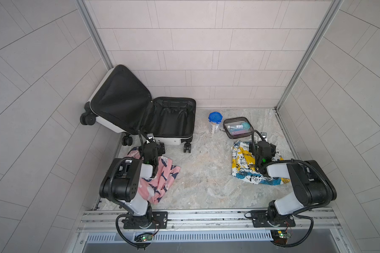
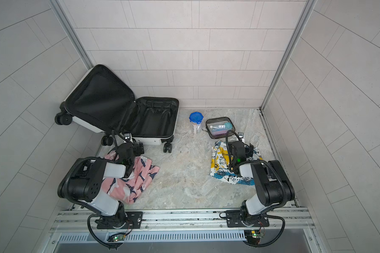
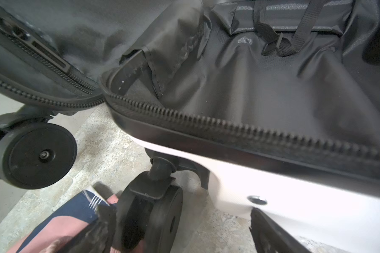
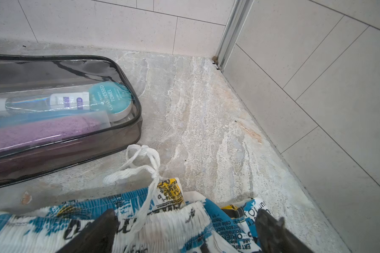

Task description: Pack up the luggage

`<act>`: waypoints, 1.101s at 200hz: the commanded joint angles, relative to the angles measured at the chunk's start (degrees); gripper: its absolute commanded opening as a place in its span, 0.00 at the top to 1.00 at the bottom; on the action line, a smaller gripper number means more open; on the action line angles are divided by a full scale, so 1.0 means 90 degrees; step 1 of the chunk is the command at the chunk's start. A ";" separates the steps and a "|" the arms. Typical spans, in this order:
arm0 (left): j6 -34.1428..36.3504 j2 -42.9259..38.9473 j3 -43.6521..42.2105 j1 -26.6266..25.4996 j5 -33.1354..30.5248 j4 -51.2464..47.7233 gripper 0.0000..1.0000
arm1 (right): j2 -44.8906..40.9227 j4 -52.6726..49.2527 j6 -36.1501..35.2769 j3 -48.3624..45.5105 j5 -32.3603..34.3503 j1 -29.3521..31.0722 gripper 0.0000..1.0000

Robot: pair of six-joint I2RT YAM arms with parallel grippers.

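Note:
The luggage (image 1: 185,138) (image 2: 154,140) lies open at the back left, its lid leaning against the wall and its black-lined tub facing up. My left gripper (image 1: 159,147) (image 2: 138,147) (image 3: 184,230) hovers open over a pink garment with navy shapes (image 1: 165,175) (image 3: 59,221), just in front of the luggage shell (image 3: 283,197). One caster wheel (image 3: 156,210) shows between its fingers. My right gripper (image 1: 268,149) (image 2: 247,149) (image 4: 188,225) stands open over the waistband of printed yellow, blue and white shorts (image 1: 242,164) (image 4: 173,221). Neither holds anything.
A clear black-trimmed toiletry pouch (image 1: 237,128) (image 4: 53,114) lies behind the shorts. A blue-lidded jar (image 1: 215,121) (image 2: 196,121) stands to its left. Tiled walls close in the marble floor (image 1: 206,175) on three sides. A metal rail (image 1: 206,215) runs along the front.

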 commanded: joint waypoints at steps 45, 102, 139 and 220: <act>0.0122 -0.0140 0.0017 0.0037 0.0364 0.0228 0.00 | -0.0130 0.0085 0.0053 -0.0070 0.0116 0.0033 0.00; 0.0123 -0.0123 0.0016 0.0041 0.0367 0.0242 0.00 | -0.0133 0.0078 0.0054 -0.0067 0.0116 0.0026 0.00; 0.0119 -0.0125 0.0017 0.0035 0.0367 0.0238 0.00 | -0.0123 0.0074 0.0052 -0.0060 0.0116 0.0034 0.00; 0.0117 -0.0123 0.0018 0.0049 0.0376 0.0229 0.00 | -0.0123 0.0068 0.0055 -0.0060 0.0116 0.0031 0.00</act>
